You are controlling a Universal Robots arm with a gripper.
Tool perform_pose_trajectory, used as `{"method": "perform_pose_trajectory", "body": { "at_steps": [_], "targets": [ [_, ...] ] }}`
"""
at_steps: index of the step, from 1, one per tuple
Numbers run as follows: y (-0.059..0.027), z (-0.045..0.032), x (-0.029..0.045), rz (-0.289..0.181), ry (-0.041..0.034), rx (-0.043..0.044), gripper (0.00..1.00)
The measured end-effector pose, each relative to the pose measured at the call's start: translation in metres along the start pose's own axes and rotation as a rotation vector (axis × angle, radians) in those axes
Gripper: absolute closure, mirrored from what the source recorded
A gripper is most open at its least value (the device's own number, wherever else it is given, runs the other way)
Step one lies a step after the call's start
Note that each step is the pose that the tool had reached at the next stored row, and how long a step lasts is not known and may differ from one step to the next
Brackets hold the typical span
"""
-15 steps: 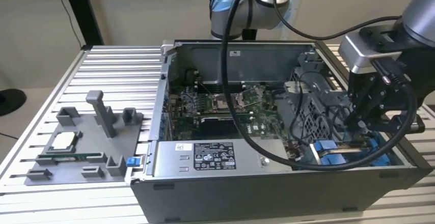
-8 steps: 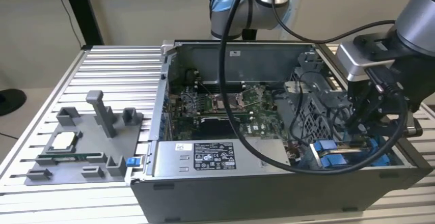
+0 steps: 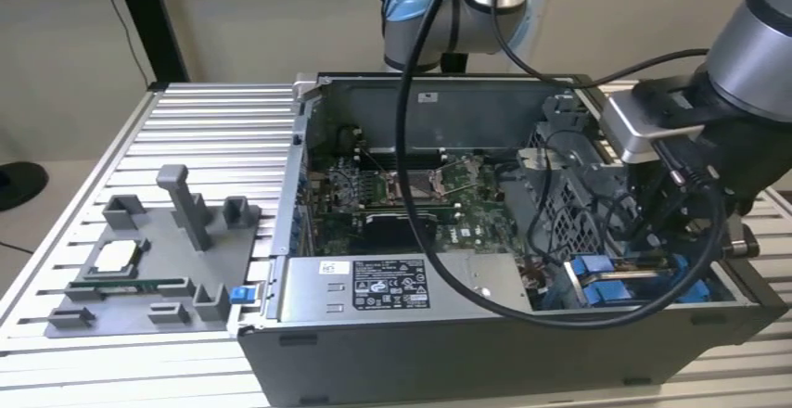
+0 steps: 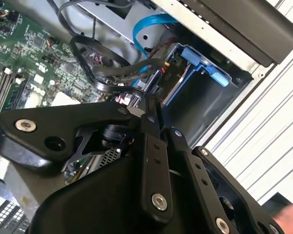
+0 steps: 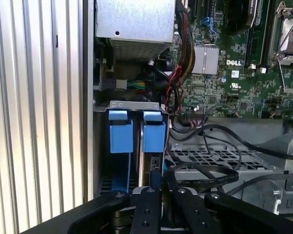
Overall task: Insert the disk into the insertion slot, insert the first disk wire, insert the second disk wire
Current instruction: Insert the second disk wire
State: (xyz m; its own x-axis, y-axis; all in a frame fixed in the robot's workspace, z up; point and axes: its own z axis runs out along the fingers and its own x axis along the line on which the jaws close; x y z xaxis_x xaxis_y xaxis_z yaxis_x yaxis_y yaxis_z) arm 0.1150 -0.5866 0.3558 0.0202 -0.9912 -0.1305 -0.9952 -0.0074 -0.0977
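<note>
The disk stands on edge in the insertion slot of the grey drive cage, with its blue carrier tabs showing beside a second blue tab. In the exterior view the blue carrier sits at the case's front right corner, under the arm. My gripper hangs right over the disk's edge, jaws nearly together, pinching the end of a flat black disk wire. In the second wrist view the fingertips meet at that black wire, just short of the disk's connector end and blue frame.
The silver power-supply box lies along the case's front wall. The motherboard fills the case floor, with loose cable bundles beside the cage. A light blue cable curves behind the cage. A grey parts fixture stands on the ribbed table.
</note>
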Motion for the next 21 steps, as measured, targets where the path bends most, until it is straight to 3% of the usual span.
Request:
{"method": "perform_pose_trajectory", "body": {
  "at_steps": [8, 21],
  "targets": [
    [0.0029, 0.0042, 0.0007, -0.001, 0.0038, 0.0031, 1.0],
    [0.005, 0.0115, 0.0021, -0.006, 0.0043, 0.0425, 1.0]
  ]
}}
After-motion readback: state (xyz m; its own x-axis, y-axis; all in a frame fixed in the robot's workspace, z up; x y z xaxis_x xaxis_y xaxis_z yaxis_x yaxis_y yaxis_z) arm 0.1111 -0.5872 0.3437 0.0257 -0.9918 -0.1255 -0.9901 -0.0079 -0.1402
